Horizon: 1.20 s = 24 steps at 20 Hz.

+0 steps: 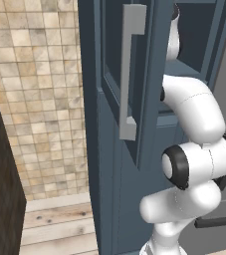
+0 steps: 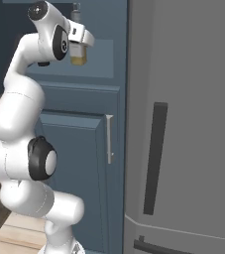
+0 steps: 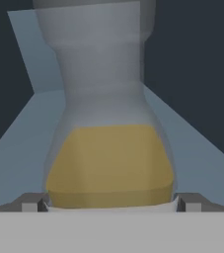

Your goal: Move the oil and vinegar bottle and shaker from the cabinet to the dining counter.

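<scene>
Wide apart, the jaws of the gripper [image 3: 111,205] stand on either side of the oil and vinegar bottle [image 3: 109,163], one dark fingertip [image 3: 30,203] low at the bottle's left flank and the other at its right, with no firm clamp visible on the glass. Seen from the hand, the bottle stands upright and very close, its yellow liquid filling the rounded lower body and a clear narrow neck rising above. It rests on a pale blue shelf [image 3: 15,148] inside the cabinet [image 2: 84,129], against a dark interior. From the right base view, the gripper [image 2: 79,40] reaches into the upper compartment, the bottle [image 2: 78,55] showing just beneath the white hand. Below it, a panelled slate-blue lower door carries a short grey handle [image 2: 109,139], and a grey appliance front [image 2: 183,124] with a dark vertical bar stands beside the cabinet. From the left base view, the open cabinet door [image 1: 134,99] with its long grey bar handle [image 1: 129,69] stands before the arm, tan tiled wall [image 1: 40,99] beyond.
</scene>
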### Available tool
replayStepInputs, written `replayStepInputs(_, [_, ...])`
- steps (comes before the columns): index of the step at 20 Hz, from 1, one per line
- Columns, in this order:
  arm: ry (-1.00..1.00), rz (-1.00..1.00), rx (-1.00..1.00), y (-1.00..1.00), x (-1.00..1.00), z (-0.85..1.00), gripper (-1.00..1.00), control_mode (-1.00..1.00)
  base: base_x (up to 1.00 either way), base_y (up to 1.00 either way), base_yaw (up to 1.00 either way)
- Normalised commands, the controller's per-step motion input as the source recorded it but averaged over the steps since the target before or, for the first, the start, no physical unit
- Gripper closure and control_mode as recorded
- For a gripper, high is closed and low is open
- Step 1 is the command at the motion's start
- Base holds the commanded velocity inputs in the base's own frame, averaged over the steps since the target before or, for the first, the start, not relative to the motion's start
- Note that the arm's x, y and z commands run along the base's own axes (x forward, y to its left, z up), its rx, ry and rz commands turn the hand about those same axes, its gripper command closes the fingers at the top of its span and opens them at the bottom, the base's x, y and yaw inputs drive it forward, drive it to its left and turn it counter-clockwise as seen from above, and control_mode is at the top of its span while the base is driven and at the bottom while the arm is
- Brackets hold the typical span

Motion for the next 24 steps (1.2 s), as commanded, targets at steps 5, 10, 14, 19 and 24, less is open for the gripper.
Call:
replayStepInputs(5, [-0.01, 0.0, 0.0, 0.0, 0.0, 0.0, 1.0, -1.0, 0.0, 0.0, 0.0])
replayStepInputs(10, [-0.01, 0.0, 0.0, -0.01, -0.02, 0.0, 1.0, -1.0, 0.0, 0.0, 0.0])
replayStepInputs(14, [-0.01, 0.0, 0.0, -0.05, -0.18, 0.0, 1.0, -1.0, 0.0, 0.0, 0.0])
replayStepInputs(19, [-0.03, 0.0, 0.0, -0.1, -0.4, -0.05, 1.0, -1.0, 0.0, 0.0, 0.0])
replayStepInputs(24, [-0.02, 0.0, 0.0, -0.13, -0.62, -0.13, 1.0, -1.0, 0.0, 0.0, 0.0])
